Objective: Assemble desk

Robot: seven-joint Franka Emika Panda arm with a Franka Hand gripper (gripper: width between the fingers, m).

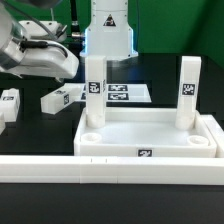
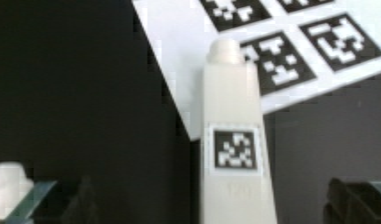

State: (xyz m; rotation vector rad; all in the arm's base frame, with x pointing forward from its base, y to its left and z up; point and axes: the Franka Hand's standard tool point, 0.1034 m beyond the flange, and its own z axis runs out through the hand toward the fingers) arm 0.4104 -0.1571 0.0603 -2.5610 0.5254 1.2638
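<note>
Wide open and empty, the end effector (image 2: 187,192) hangs right over a loose leg (image 2: 229,130) lying flat on the bench (image 1: 30,135) beside the marker board (image 2: 293,40), its long axis square to the jaws' closing line, at the exterior view's left of the desk top (image 1: 110,150)

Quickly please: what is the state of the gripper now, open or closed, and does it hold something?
Gripper: open, jaws wide apart, holding nothing; the leg seen between them is not gripped.
</note>
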